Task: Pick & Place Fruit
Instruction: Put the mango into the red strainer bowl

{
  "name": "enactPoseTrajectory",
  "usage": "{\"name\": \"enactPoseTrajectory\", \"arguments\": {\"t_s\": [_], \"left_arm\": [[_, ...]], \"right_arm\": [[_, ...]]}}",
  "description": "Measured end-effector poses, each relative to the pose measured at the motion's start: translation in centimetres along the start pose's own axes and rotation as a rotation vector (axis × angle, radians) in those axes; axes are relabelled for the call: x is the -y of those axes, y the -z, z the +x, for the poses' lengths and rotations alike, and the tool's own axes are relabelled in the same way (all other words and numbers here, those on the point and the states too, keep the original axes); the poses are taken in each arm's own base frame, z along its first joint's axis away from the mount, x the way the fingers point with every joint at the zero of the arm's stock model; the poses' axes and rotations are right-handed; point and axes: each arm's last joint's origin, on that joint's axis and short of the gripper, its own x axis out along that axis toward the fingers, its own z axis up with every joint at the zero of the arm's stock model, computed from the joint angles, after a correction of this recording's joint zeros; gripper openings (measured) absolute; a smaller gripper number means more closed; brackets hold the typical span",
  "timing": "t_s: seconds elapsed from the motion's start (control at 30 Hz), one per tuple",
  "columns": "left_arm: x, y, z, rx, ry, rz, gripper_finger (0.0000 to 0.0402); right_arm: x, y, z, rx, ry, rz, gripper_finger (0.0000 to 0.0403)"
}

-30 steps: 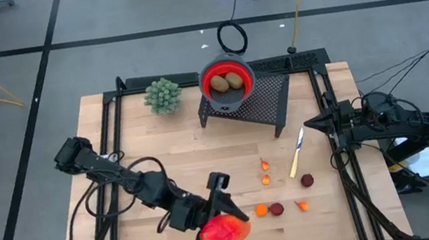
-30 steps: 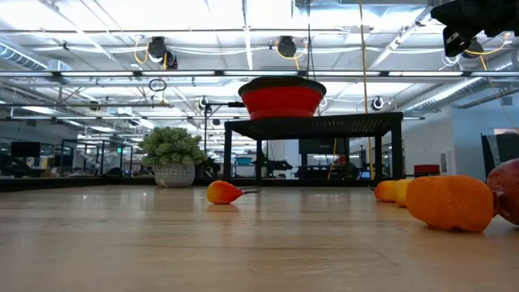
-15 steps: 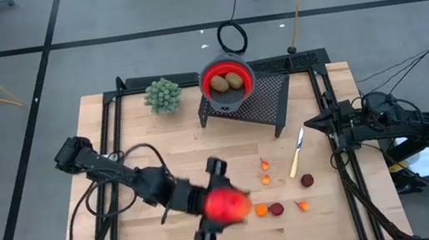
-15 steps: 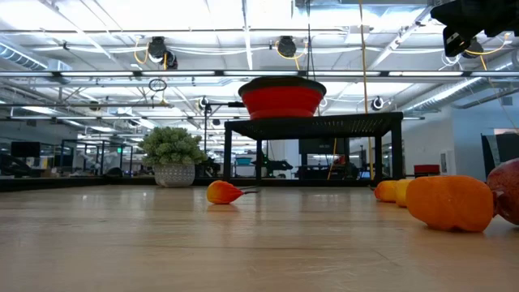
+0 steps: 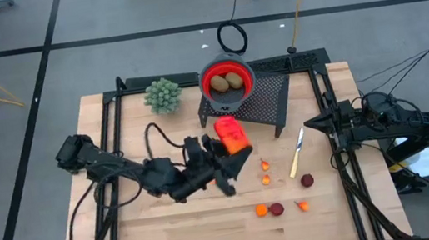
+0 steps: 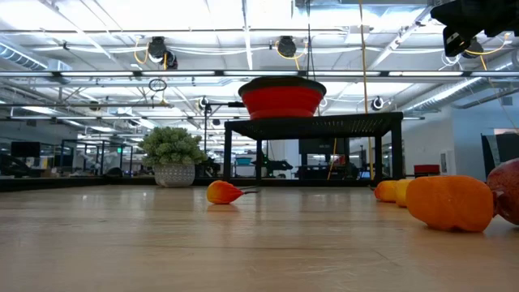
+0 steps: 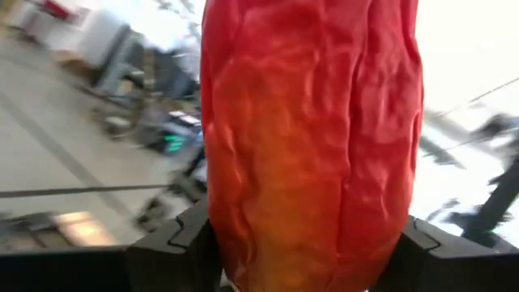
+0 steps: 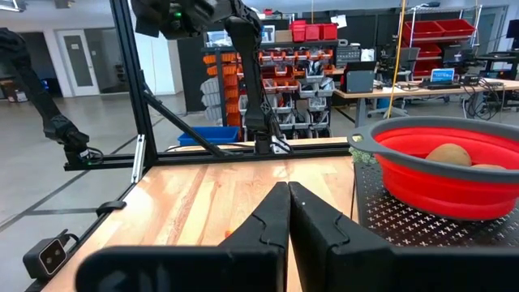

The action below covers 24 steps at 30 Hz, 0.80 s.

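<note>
Your left gripper (image 5: 232, 153) has its fingers clamped on the long red-orange fruit (image 5: 232, 135), lifted just before the black rack (image 5: 266, 100) carrying the red bowl (image 5: 227, 82) with two olive-brown ovals (image 5: 227, 83). Your right gripper (image 5: 310, 126) waits with fingers pressed together at the table's (image 5: 172, 235) right edge.

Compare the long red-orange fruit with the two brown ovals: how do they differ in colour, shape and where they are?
The red-orange fruit is long and bright; the brown ovals are rounder and dull. The fruit is held off the table between the left gripper's fingers; the ovals lie in the red bowl on the black rack. All are toy fruit.
</note>
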Motion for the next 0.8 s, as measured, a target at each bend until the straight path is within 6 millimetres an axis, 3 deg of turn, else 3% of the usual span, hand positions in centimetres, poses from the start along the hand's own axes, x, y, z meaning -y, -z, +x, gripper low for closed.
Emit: {"name": "enactPoseTrajectory", "arguments": {"t_s": [0.27, 0.43, 0.57, 0.8], "left_arm": [[-2.7, 1.2, 1.3, -0.104, -0.179, 0.243, 0.0193], [-5.1, 1.2, 2.4, -0.189, -0.251, 0.424, 0.0204], [-7.4, 0.0, 3.2, -0.299, -0.253, 0.552, 0.0215], [-12.3, -3.3, 4.8, -0.458, -0.241, 0.605, 0.0205]], "right_arm": [[0.0, 0.0, 0.0, 0.0, 0.0, 0.0, 0.0], [0.0, 0.0, 0.0, 0.0, 0.001, 0.0, 0.0], [0.0, 0.0, 0.0, 0.0, 0.002, 0.0, 0.0], [0.0, 0.0, 0.0, 0.0, 0.005, 0.0, 0.0]]}}
